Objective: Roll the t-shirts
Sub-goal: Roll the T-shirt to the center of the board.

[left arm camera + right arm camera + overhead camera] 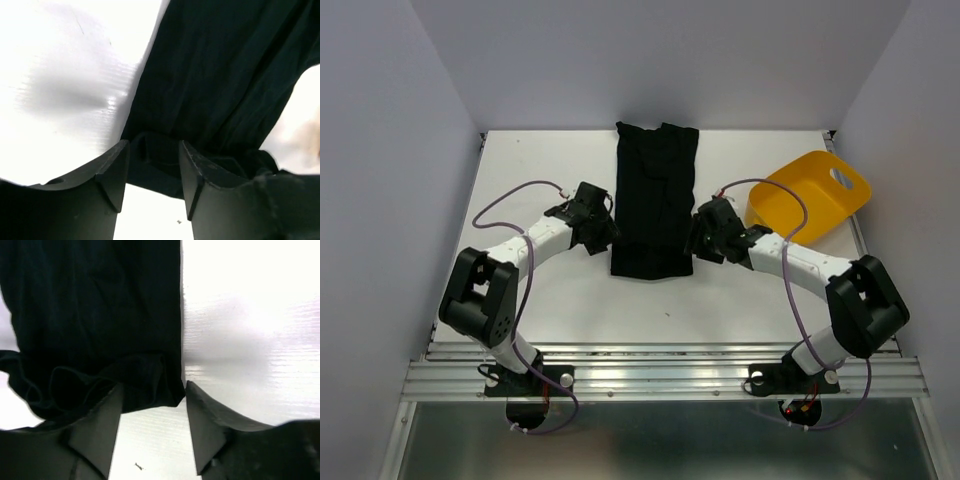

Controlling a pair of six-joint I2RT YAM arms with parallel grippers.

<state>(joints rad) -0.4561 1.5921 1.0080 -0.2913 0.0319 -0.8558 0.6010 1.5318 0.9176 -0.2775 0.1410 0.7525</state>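
The black t-shirt [655, 200] lies as a long strip from 12 o'clock to the centre of the table [550, 160], near hem bunched. Left gripper [153, 150] and right gripper [154, 390] flank that hem, jaws apart, gripping nothing (cloth sits between them). The slack bunch may flop flat, or uneven pinches could skew the roll.

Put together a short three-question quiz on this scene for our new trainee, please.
1. True or false: the t-shirt lies crumpled inside the yellow tub.
2. Multiple choice: the left claw and the right claw flank which part of the t-shirt? A) the end nearest the arm bases; B) the far end; C) neither, they hover over the tub.
3. Short answer: how do the jaws of both claws stand?

Key:
1. False: it lies as a long folded strip on the table, with the tub to its right.
2. A.
3. Open, fingers apart.
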